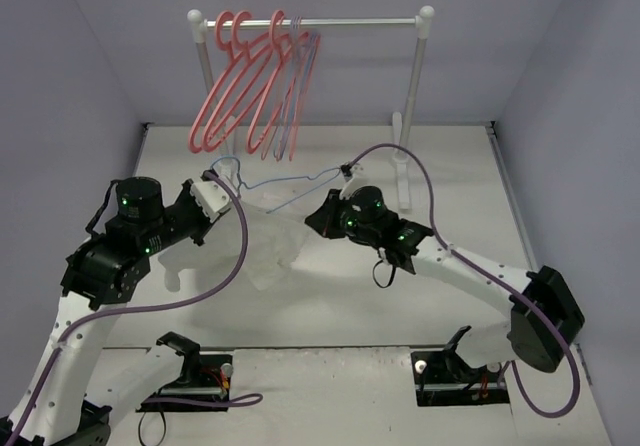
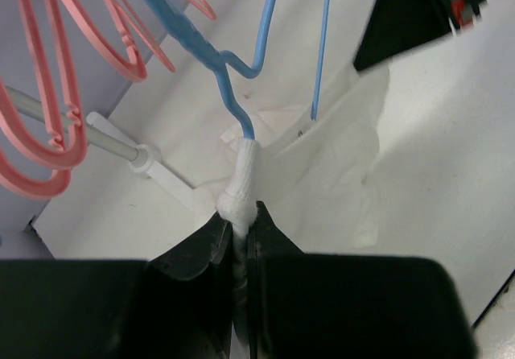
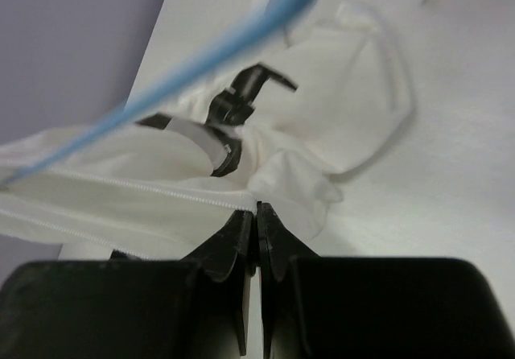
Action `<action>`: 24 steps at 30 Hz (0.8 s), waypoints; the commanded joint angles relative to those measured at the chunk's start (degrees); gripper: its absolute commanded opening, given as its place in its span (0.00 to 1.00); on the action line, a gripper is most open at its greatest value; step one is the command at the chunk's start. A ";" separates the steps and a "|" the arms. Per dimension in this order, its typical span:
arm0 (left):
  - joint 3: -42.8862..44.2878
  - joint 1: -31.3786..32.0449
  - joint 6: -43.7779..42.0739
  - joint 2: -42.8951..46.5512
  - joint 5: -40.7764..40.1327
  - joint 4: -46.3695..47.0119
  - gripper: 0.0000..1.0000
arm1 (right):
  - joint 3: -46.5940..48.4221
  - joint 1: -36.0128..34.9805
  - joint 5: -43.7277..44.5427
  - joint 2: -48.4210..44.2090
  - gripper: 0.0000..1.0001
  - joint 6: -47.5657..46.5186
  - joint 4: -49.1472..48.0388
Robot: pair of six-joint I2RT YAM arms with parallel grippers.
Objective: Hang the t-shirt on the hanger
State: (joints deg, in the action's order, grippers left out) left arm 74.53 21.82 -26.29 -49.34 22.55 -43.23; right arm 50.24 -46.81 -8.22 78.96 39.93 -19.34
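Note:
The thin light-blue hanger [image 1: 285, 178] hangs in the air between my two grippers, its wire also running through the left wrist view [image 2: 229, 85] and as a blurred bar across the right wrist view [image 3: 217, 49]. The white t-shirt [image 1: 272, 246] droops from it onto the table. My left gripper [image 1: 213, 188] is shut [image 2: 241, 214] on a bunched piece of t-shirt [image 2: 330, 166] wrapped around one hanger arm. My right gripper [image 1: 330, 216] has its jaws shut [image 3: 257, 208], tips pinching the stitched hem of the t-shirt [image 3: 153, 190].
A white clothes rack [image 1: 350, 23] stands at the back with several pink hangers [image 1: 245, 86] at its left end, also seen by the left wrist [image 2: 48, 125]. Its right post [image 1: 412, 106] and foot [image 1: 402, 181] stand just behind my right gripper. Purple walls close both sides.

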 commanded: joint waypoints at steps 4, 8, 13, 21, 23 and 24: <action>-3.58 0.32 -2.13 2.85 3.55 2.43 0.00 | 4.10 9.64 0.65 -7.51 0.00 -11.45 7.71; -5.30 0.32 -2.80 3.11 3.29 2.16 0.00 | 5.95 12.44 0.46 -8.23 0.00 -15.06 10.00; -5.66 0.32 -3.88 2.79 0.56 0.50 0.00 | 8.09 16.02 0.33 -8.98 0.00 -18.79 12.85; -5.03 0.44 -6.66 0.26 -2.30 -2.85 0.00 | 13.74 20.83 0.37 -8.47 0.00 -26.93 18.99; -4.62 0.58 -6.82 -0.61 -2.95 -3.06 0.00 | 15.38 21.34 0.25 -8.43 0.00 -28.00 19.59; -4.17 0.85 -7.03 -1.32 -3.82 -3.27 0.00 | 16.82 21.41 0.00 -8.28 0.00 -28.71 21.02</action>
State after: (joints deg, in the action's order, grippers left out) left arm 67.47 22.59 -30.58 -49.72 24.26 -44.45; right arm 61.76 -28.78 -13.68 72.20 17.67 -0.81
